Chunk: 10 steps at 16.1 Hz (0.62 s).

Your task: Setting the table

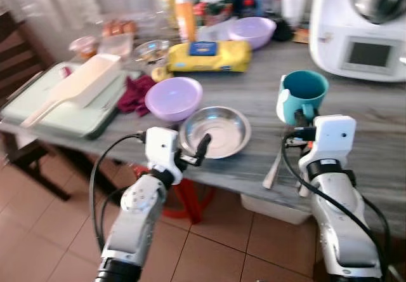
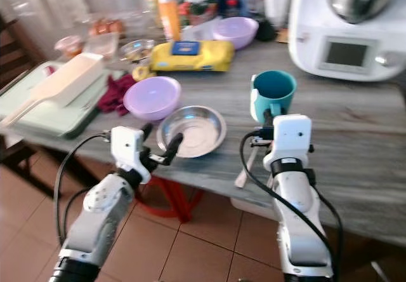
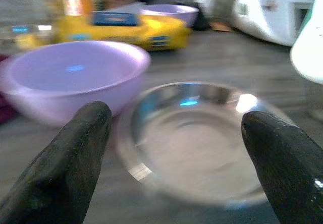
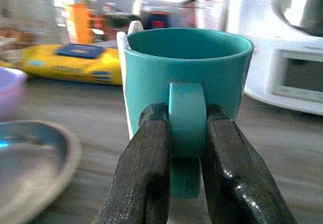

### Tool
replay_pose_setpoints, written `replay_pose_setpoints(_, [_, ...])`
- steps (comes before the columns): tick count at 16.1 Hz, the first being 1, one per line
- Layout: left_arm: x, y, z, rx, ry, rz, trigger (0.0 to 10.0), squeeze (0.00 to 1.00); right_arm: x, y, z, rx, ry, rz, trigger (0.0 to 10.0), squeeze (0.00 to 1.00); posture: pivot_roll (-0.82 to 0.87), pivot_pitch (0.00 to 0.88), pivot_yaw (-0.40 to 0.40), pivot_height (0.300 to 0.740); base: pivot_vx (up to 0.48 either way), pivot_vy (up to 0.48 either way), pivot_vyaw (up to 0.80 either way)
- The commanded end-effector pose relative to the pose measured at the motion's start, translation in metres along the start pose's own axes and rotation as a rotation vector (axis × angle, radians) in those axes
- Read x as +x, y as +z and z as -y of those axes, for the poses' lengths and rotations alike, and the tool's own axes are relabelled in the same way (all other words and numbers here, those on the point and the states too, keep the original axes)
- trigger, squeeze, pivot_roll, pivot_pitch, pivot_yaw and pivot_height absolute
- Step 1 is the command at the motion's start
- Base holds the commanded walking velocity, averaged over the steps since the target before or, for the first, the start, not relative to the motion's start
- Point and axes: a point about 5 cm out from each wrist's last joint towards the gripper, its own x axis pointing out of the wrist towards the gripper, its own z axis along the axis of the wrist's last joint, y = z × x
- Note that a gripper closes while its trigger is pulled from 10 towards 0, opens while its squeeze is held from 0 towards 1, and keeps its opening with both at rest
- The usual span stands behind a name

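A teal mug (image 1: pixel 304 91) is held upright above the grey wooden table (image 1: pixel 380 123), right of centre. My right gripper (image 4: pixel 186 118) is shut on the mug's handle (image 4: pixel 186 115), one finger on each side. A shallow steel bowl (image 1: pixel 216 131) lies near the table's front edge, with a lilac bowl (image 1: pixel 174 98) touching its far left side. My left gripper (image 1: pixel 192 150) is open just before the steel bowl's near rim, and its fingers (image 3: pixel 81 148) frame the bowl (image 3: pixel 197 138). A metal spoon (image 1: pixel 274 167) lies beside my right wrist.
A white kitchen machine (image 1: pixel 361 34) fills the back right. A yellow packet (image 1: pixel 209 56), a second lilac bowl (image 1: pixel 252 31) and an orange bottle (image 1: pixel 185 15) stand at the back. At the left, a green tray (image 1: pixel 57 114) carries a cream scoop (image 1: pixel 79 85), next to a maroon cloth (image 1: pixel 133 94). A red stool (image 1: pixel 190 199) stands under the table.
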Motion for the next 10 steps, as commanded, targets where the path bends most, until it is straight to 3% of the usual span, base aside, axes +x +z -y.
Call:
replay_pose_setpoints(1, [-0.006,0.003,-0.006,0.014,0.018,0.014,10.0,0.00,0.000,0.005,-0.007,0.011,0.023,0.025,10.0,0.00,-0.13,0.079,0.115,0.740,0.000,0.000,0.00])
replay_pose_setpoints(5, [-0.014,-0.001,-0.009,0.027,0.022,-0.007,10.0,0.00,0.000,0.004,-0.006,0.015,0.023,0.026,10.0,0.00,-0.12,0.073,0.115,0.740,0.000,0.000,0.00])
replay_pose_setpoints(10, [-0.033,-0.001,0.004,-0.023,-0.223,-0.042,10.0,0.00,0.000,0.003,-0.001,-0.014,0.029,0.016,10.0,0.00,-0.12,0.108,0.104,0.740,0.000,0.000,0.00])
